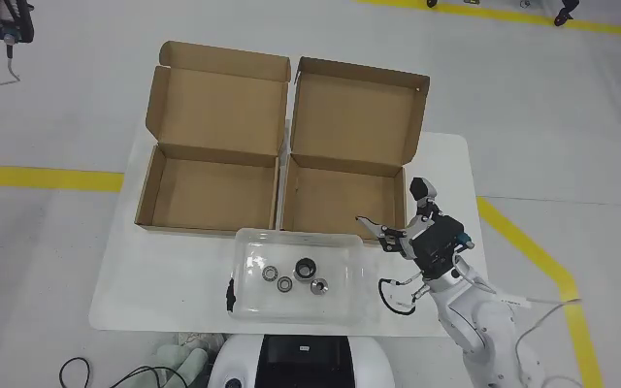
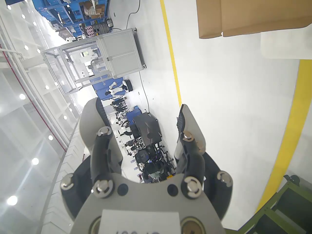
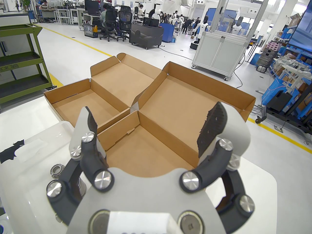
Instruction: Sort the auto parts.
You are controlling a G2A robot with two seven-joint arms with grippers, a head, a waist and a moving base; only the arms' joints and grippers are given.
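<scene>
On the white table, two open cardboard boxes stand empty behind a clear bin. The right gripper hangs spread beside the bin; the left gripper, also spread, faces out across the room. Four metal parts lie in the bin. Sorting seems not begun; next, I think, is to lower onto one part.

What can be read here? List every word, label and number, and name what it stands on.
White label on the left gripper: cut off at the picture's edge, unreadable.
White sticker on the right gripper: cut off likewise, unreadable.
Green cart, shelf edge: lettering too blurred to read.
Cardboard boxes and clear bin: no print visible.
</scene>
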